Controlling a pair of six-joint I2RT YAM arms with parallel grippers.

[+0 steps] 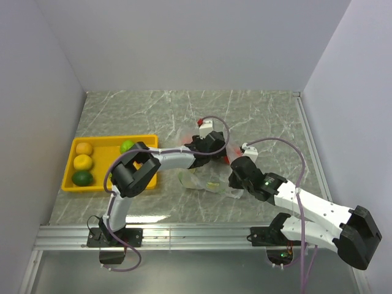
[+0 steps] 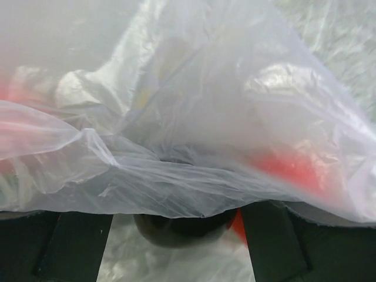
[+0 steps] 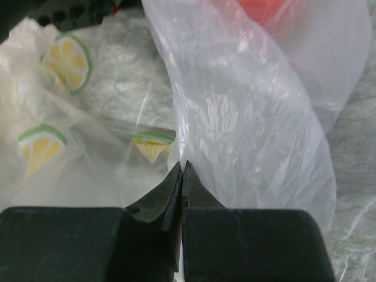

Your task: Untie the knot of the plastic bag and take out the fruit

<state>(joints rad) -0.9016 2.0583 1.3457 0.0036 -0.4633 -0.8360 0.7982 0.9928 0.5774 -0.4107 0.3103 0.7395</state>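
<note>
Top camera high, looking down over grey marbled bench (image 1: 257,110), both wrist cameras tight on crinkly transparent plastic bag (image 2: 235,117)

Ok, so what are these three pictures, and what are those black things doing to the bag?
The left arm and right arm are robot arms bolted to a table. One picture looks down from above; the others come from a camera on each wrist. On the table lie a clear plastic bag and a yellow tray with four round fruits. The right fingers are pinched shut on the bag. The left fingers stand open under its draped film, a dark round thing, likely fruit, between them.
</note>
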